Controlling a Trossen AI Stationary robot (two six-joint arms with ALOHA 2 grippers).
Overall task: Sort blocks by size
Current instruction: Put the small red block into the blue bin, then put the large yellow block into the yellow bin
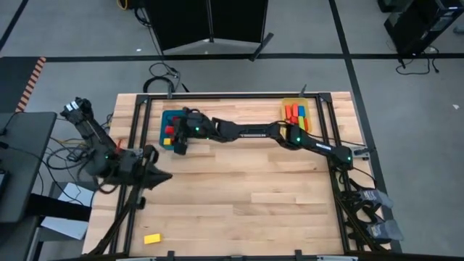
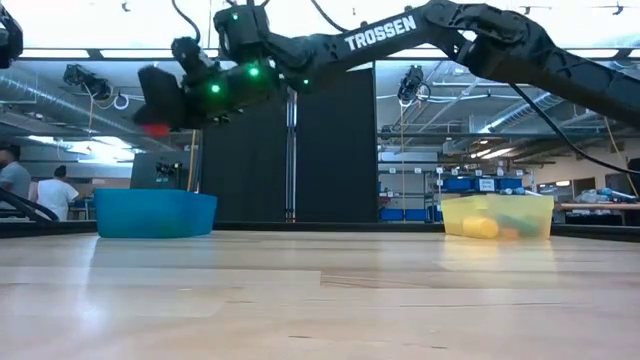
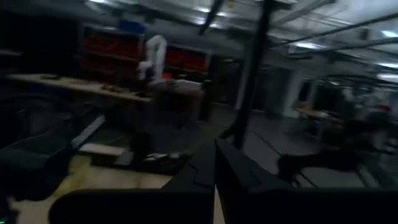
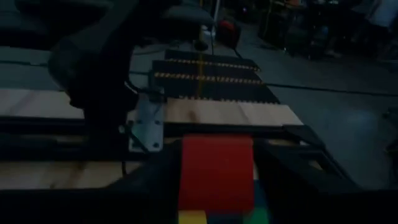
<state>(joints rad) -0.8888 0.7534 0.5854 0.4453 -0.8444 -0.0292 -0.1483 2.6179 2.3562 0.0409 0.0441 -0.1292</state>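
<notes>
My right gripper (image 1: 178,141) reaches across the table and hangs above the blue bin (image 1: 165,118) at the far left. It is opening around a red block (image 4: 216,169), which also shows in the low view (image 2: 155,128) well above the blue bin (image 2: 155,213). Yellow and green blocks (image 4: 194,216) lie in the bin under it. The yellow bin (image 1: 296,113) at the far right holds red, orange and green blocks. One yellow block (image 1: 151,238) lies flat near the table's front left corner. My left gripper (image 1: 164,177) waits shut at the table's left edge. My right gripper has the red block between its two fingers (image 4: 155,182). The fingers come from the table's right, slanting down a little. The block is lifted clear, above the blue bin.
The middle and near part of the wooden table (image 1: 239,196) is bare. A black metal frame (image 1: 145,109) runs round the table's edges. People stand in the room behind, at the far left of the low view (image 2: 40,190).
</notes>
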